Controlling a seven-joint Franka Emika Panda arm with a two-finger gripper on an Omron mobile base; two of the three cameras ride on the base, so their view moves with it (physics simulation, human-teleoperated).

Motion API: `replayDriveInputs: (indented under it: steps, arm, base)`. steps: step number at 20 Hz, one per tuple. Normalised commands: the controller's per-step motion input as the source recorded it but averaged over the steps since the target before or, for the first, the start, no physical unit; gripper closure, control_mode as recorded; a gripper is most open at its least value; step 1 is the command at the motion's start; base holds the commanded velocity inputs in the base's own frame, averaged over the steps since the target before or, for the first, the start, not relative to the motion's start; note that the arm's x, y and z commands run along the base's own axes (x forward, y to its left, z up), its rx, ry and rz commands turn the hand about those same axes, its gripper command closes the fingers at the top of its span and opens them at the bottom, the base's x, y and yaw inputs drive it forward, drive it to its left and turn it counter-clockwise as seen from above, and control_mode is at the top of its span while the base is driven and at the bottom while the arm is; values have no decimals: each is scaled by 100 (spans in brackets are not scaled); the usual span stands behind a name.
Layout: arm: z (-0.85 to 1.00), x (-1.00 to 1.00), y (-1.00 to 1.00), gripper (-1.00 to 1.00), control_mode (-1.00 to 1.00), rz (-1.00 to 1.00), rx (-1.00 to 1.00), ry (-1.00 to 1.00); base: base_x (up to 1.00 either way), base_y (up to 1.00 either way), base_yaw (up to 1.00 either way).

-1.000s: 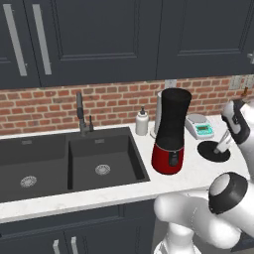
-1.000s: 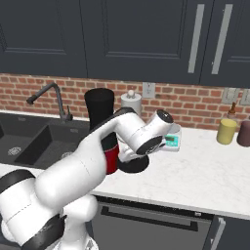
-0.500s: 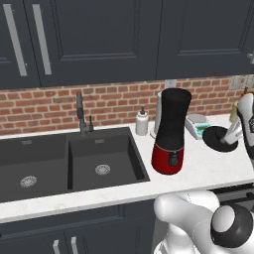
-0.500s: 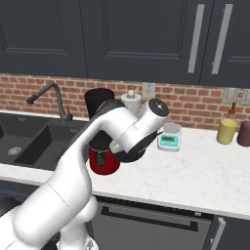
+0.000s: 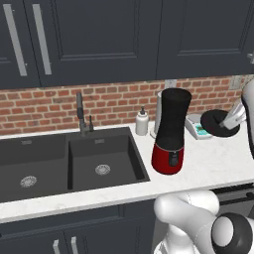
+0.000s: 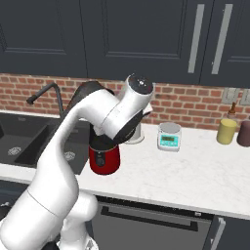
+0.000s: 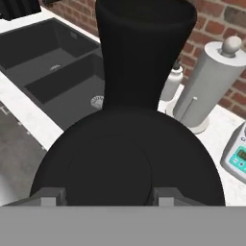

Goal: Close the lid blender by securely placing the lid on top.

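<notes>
The blender (image 5: 171,130) stands on the counter right of the sink, its glossy red base (image 6: 103,159) under a tall black jar (image 7: 144,53) with an open top. The lid (image 5: 217,123), a flat black disc, hangs tilted in the air to the right of the jar, below its rim. My gripper (image 5: 227,122) holds the lid by the knob at its middle. In the hand view the lid (image 7: 127,163) fills the foreground between my fingertips (image 7: 48,197), with the jar beyond it. In the right base view my arm hides most of the jar.
A white-and-teal scale (image 6: 169,135) sits behind the lid. A white soap bottle (image 5: 142,122) and a paper towel holder (image 7: 206,81) stand by the brick wall. The double sink (image 5: 69,158) and faucet (image 5: 82,116) lie left. A yellow container (image 6: 226,131) stands far right.
The lid has come up off the counter in my gripper and now hangs higher beside the jar. My arm has swung upward with it.
</notes>
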Motion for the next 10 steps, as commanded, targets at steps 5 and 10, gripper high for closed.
replayDriveInputs:
  steps: [5,10]
  arm:
    - [55,-7,43,100,-100,0,0,-2]
    - [30,0,48,100,-100,0,0,0]
  base:
    - [0,0,0]
    - [0,0,0]
